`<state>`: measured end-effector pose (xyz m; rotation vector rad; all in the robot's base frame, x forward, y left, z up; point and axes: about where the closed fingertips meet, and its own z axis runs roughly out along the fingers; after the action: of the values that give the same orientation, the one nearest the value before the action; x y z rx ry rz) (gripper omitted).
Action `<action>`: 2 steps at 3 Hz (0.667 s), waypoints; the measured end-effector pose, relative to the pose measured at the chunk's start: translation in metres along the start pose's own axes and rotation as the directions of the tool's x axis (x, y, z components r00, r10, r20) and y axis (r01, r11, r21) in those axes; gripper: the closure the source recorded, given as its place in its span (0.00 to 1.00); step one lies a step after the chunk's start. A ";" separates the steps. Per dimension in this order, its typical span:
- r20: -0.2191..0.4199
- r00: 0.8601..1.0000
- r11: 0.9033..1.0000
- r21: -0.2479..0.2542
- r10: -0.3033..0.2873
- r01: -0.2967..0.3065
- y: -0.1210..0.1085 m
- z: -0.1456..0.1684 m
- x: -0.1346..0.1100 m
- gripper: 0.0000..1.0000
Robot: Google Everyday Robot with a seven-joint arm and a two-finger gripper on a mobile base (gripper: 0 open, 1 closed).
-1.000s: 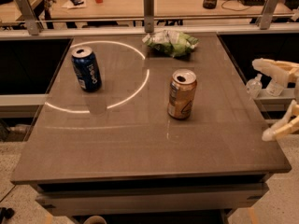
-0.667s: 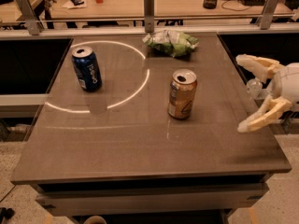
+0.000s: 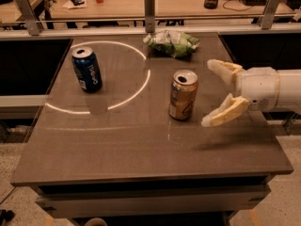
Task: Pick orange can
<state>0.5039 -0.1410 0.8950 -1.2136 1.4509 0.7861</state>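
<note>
While the orange can (image 3: pixel 183 94) stands upright near the middle of the counter (image 3: pixel 141 145), gripper (image 3: pixel 207 94) hovers just beside it, fingers (image 3: pixel 230 111) spread wide, not touching. Blue can (image 3: pixel 87 69) well apart, opposite side; green bag (image 3: pixel 172 42) behind.

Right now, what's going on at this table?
One robot arm is going for the orange can, which stands upright near the middle of the table. The gripper hangs beside the can, on its right in the view, fingers open toward it, not touching. A blue can and a green bag sit farther back.
</note>
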 end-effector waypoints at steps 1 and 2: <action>0.012 1.000 0.999 -0.029 0.027 -0.027 -0.003 0.027 0.008 0.00; 0.015 0.999 0.998 -0.054 0.045 -0.044 -0.005 0.042 0.014 0.00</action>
<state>0.5218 -0.1068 0.8722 -1.2163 1.4557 0.8680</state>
